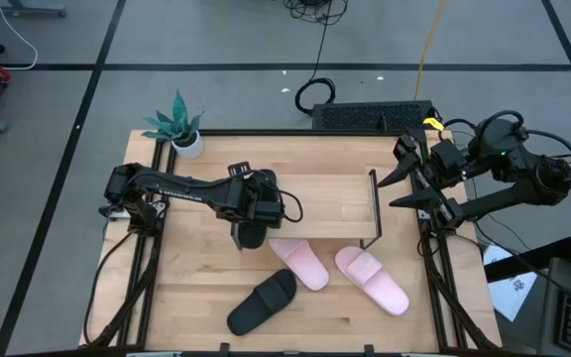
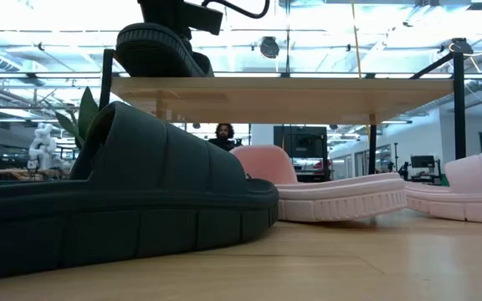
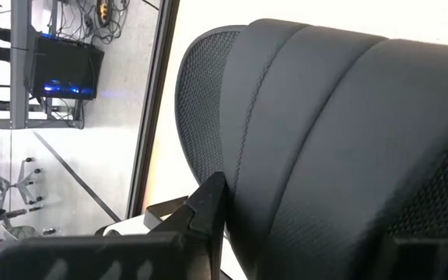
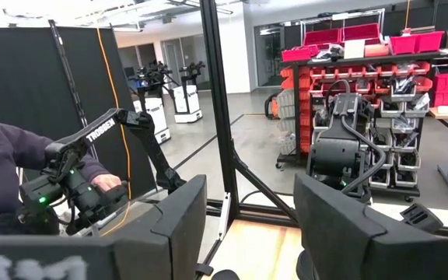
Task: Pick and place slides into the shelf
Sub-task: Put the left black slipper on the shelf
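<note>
The left arm reached from the table's left edge toward the middle, its forearm nearly level and its wrist bent downward; the left gripper (image 1: 251,231) was clenched on a black slide (image 1: 253,234), holding it off the table at the left end of the shelf (image 1: 315,188); in the low view that lifted slide (image 2: 159,50) sat with its sole at about the level of the shelf board (image 2: 308,88), though whether it touched the board could not be told; in the left wrist view the ribbed black strap (image 3: 341,148) filled most of the frame just past the dark fingers (image 3: 208,206). The second black slide (image 1: 263,301) lay on the wooden table (image 1: 196,297) at the near side, angled, left of the two pink slides; one pink slide (image 1: 299,263) lay just in front of the shelf and the other pink slide (image 1: 372,281) lay to its right, the two close but apart. The right arm waited at the table's right edge, folded back, with the right gripper (image 1: 404,188) released, fingers spread and pointing left toward the shelf's right end. A small potted plant (image 1: 179,127) stood at the far left corner; a person's sleeve and hand (image 4: 103,183) showed beyond the table in the right wrist view.
</note>
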Motion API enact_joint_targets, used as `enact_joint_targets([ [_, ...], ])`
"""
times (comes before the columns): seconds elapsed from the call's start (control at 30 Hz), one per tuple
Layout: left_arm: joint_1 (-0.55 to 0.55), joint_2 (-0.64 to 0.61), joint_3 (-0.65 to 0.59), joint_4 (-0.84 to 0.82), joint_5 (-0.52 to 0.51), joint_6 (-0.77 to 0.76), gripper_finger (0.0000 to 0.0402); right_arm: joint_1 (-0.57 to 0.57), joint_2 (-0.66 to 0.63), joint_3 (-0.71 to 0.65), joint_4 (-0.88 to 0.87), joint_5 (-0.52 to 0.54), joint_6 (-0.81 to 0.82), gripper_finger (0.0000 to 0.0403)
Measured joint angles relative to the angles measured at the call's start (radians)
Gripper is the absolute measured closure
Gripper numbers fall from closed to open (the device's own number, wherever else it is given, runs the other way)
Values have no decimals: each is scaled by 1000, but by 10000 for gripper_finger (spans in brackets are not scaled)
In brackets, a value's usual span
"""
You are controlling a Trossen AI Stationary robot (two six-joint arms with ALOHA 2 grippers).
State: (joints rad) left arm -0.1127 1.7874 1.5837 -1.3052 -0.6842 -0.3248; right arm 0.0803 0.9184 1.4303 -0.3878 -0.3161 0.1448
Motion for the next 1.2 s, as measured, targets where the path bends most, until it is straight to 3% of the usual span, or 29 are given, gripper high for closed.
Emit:
enact_joint_targets([
  [0.2, 0, 0, 0, 0, 3, -15, 304, 0, 0, 0, 0, 0, 0, 220],
  [0.47, -1, 0, 0, 6, 3, -37, 207, 0, 0, 0, 1, 0, 0, 220],
  [0.63, -1, -1, 2, 5, -1, -38, 172, 0, 0, 0, 1, 0, 0, 220],
  [1.03, -2, -1, 49, -1, 22, -59, 162, 0, 0, 0, 1, 0, 0, 220],
  [1.2, -2, 0, 85, -2, 80, -55, 162, 0, 0, 0, -1, 0, 0, 220],
])
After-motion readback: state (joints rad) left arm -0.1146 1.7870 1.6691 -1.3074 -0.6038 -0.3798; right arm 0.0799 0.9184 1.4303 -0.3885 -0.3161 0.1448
